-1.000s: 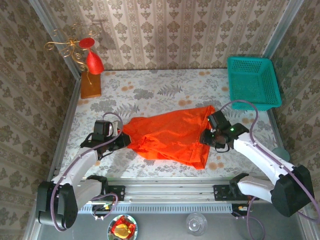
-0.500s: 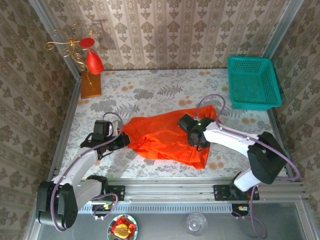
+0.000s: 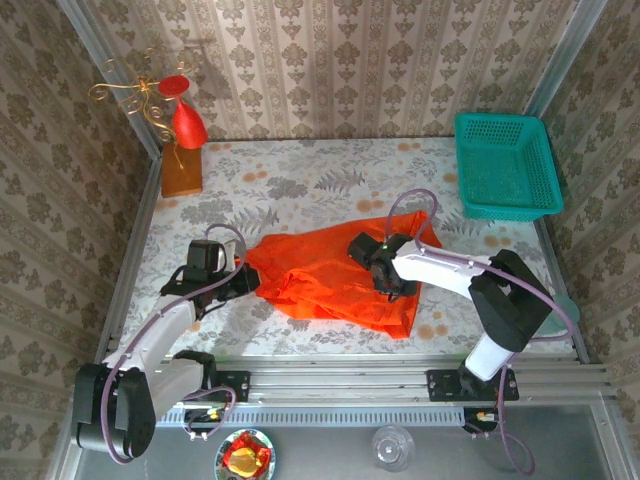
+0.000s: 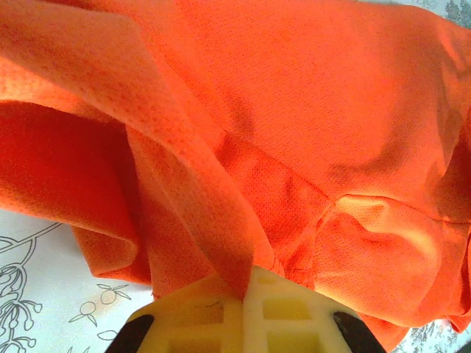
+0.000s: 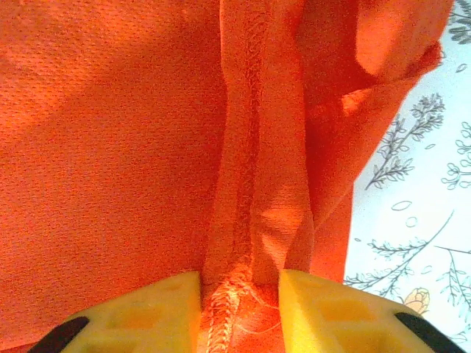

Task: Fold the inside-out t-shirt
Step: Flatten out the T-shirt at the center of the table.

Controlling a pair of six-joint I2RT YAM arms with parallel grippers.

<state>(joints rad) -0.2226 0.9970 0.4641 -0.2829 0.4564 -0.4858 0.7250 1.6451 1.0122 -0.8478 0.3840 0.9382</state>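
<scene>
**Item:** inside-out t-shirt (image 3: 325, 270). Orange-red and wrinkled, lying spread on the floral tabletop (image 3: 300, 180), toward its near edge and between the two arms.

**Left claw** (image 3: 248, 280): at the shirt's left edge. Closed tight on a fold of cloth (in the wrist view the fabric runs straight down into the line where its yellow fingers (image 4: 199, 312) meet).

**Right claw** (image 3: 390, 282): over the shirt's right part. Partly closed, with a raised, stitched seam ridge between its fingers, not pinched.

**Also present:** teal basket (image 3: 500, 122) at the far right corner, well apart from the shirt. Red cone ornament (image 3: 189, 126) with gold wire on a wooden block (image 3: 181, 172), far left corner.
</scene>
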